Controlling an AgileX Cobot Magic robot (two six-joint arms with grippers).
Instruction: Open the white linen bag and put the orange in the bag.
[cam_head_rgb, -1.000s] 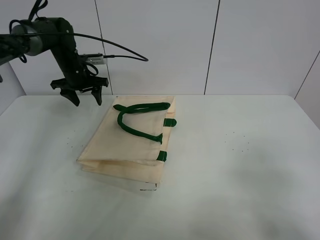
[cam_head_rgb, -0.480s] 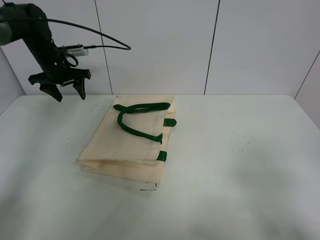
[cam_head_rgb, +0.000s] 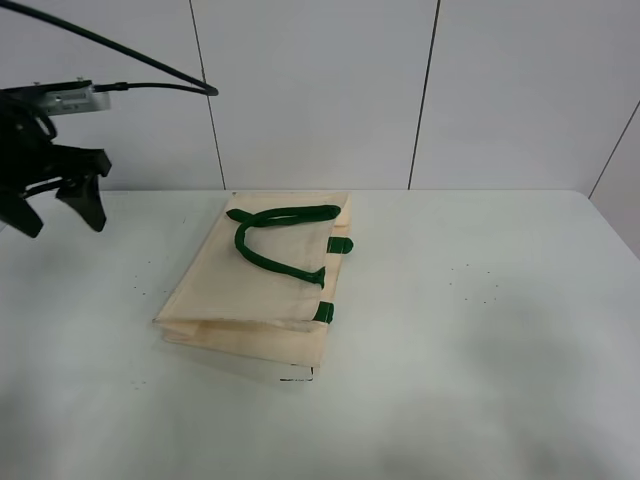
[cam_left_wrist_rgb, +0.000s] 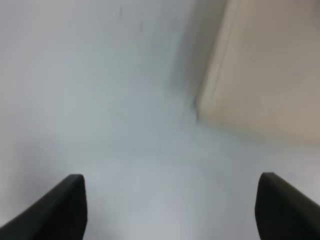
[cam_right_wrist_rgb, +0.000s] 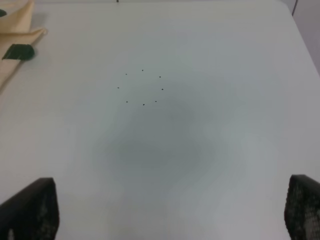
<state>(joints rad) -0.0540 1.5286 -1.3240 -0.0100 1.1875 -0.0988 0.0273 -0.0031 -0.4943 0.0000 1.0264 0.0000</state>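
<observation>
At far left, the left pincer (cam_head_rgb: 58, 207) hung open and empty above the counter (cam_head_rgb: 480, 330).
Bag (cam_head_rgb: 255, 290) lay flat mid-counter, green handles (cam_head_rgb: 272, 240) on top; right pincer (cam_right_wrist_rgb: 170, 210) was spread wide over bare counter.

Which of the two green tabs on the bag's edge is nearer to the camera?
The lower green tab, at the bag's front corner; the other tab sits farther back beside the handle loop.

The bag (cam_head_rgb: 262, 290) looks like matt, cream woven cloth, soft and slightly creased, its handles (cam_head_rgb: 280, 244) a thicker dark green fabric strap. The table (cam_head_rgb: 480, 340) is smooth, pale and faintly sheened, with tiny dark specks. The left gripper (cam_head_rgb: 55, 205) looks like matt black plastic
</observation>
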